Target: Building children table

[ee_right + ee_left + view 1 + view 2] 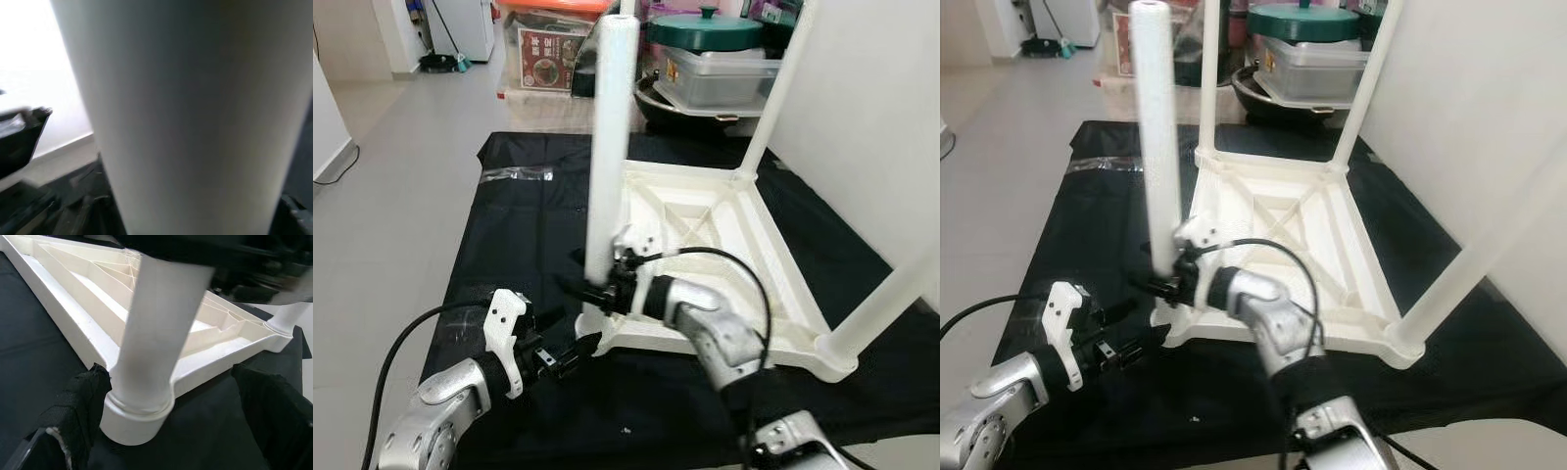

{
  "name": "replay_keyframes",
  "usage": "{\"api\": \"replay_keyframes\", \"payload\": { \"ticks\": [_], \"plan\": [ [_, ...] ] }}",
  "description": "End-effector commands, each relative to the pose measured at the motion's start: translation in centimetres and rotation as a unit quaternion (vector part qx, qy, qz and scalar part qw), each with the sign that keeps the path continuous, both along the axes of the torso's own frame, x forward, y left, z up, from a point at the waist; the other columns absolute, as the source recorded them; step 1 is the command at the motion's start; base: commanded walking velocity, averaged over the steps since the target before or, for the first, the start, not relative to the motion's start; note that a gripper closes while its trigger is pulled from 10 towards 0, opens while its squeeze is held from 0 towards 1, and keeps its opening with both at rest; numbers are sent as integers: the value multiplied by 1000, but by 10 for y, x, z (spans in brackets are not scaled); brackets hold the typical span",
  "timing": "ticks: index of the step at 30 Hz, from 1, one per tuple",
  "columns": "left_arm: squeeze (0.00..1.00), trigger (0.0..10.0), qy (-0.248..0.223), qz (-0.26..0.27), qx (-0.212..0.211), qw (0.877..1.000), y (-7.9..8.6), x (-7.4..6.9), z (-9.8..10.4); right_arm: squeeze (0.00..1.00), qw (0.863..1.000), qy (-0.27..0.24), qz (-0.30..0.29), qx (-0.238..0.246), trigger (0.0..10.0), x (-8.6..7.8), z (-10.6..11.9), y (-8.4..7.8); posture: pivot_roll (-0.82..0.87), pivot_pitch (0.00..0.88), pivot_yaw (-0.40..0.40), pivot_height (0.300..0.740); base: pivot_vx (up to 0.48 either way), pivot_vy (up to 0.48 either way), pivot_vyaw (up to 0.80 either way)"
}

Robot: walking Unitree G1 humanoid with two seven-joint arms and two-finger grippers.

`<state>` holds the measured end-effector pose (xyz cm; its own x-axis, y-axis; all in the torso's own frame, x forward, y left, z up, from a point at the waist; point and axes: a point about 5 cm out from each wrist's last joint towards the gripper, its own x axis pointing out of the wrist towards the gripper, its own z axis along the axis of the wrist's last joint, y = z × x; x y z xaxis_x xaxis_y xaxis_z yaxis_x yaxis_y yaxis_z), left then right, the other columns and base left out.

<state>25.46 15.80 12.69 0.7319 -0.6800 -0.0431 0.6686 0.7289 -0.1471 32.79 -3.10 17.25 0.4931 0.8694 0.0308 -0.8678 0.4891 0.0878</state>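
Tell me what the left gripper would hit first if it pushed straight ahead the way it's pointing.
Most likely the corner socket of the upturned table, where the near leg is seated. The left gripper is open and aimed at it, close by.

Head stereo pair: high, facing forward-down, sharing upturned table point(705, 255) on black cloth point(509, 255) | left wrist: near corner leg point(156, 347) | right wrist: against leg.
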Motion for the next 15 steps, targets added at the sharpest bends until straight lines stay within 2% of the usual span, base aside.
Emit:
{"api": "replay_keyframes", "payload": {
  "ticks": [1, 2, 3, 4, 5, 7, 8, 9, 10, 11, 12, 13, 14, 15],
  "plan": [
    [0, 10000, 2, -3, 2, 1000, -1, -2, -1, 0, 997, 13, -76, -14, 0, 11, -4, -10, 103, 0, -131, 740, 0, 0, 0],
    [0, 10000, 2, -3, 2, 1000, -1, -2, -1, 0, 997, 13, -76, -14, 0, 11, -4, -10, 103, 0, -131, 740, 0, 0, 0],
    [0, 10000, 2, -3, 2, 1000, -1, -1, -1, 0, 993, 23, -113, -23, 0, 15, -8, -15, 103, 0, -131, 740, 0, 0, 0],
    [0, 10000, 2, -3, 2, 1000, -1, -1, -1, 0, 993, 23, -113, -23, 0, 15, -8, -15, 103, 0, -131, 740, 0, 0, 0],
    [0, 10000, 2, -4, 1, 1000, -2, -2, -1, 0, 977, 44, -201, -52, 0, 24, -17, -29, 100, 0, -130, 740, 0, 0, 0],
    [0, 10000, 2, -4, 1, 1000, -2, -2, -1, 0, 977, 44, -201, -52, 0, 24, -17, -29, 100, 0, -130, 740, 0, 0, 0],
    [0, 10000, 3, -4, 2, 1000, -1, -2, -2, 0, 932, 76, -347, -70, 0, 34, -29, -61, 91, 0, -128, 740, 0, 0, 0],
    [0, 10000, 4, -4, 1, 1000, -1, -3, -3, 0, 858, 108, -495, -85, 0, 33, -43, -101, 91, 0, -129, 740, 0, 0, 0],
    [0, 10000, 4, -4, 1, 1000, -1, -3, -3, 0, 858, 108, -495, -85, 0, 33, -43, -101, 91, 0, -129, 740, 0, 0, 0],
    [0, 10000, 5, -3, 1, 1000, -1, -3, -3, 0, 780, 130, -604, -96, 0, 23, -54, -136, 91, 0, -129, 740, 0, 0, 0],
    [0, 10000, 6, -3, 1, 1000, -1, -4, -4, 0, 732, 141, -659, -101, 0, 14, -60, -156, 91, 0, -129, 740, 0, 0, 0],
    [0, 10000, 6, -4, 1, 1000, -1, -4, -4, 0, 701, 143, -691, -103, 0, 6, -62, -167, 79, 0, -117, 740, 0, 0, 0],
    [0, 10000, 6, -4, 1, 1000, -1, -4, -4, 0, 701, 143, -691, -103, 0, 6, -62, -167, 79, 0, -117, 740, 0, 0, 0],
    [0, 10000, 7, -4, 1, 1000, -1, -4, -4, 0, 688, 143, -704, -103, 0, 2, -63, -171, 79, 0, -117, 740, 0, 0, 0]
  ]
}}
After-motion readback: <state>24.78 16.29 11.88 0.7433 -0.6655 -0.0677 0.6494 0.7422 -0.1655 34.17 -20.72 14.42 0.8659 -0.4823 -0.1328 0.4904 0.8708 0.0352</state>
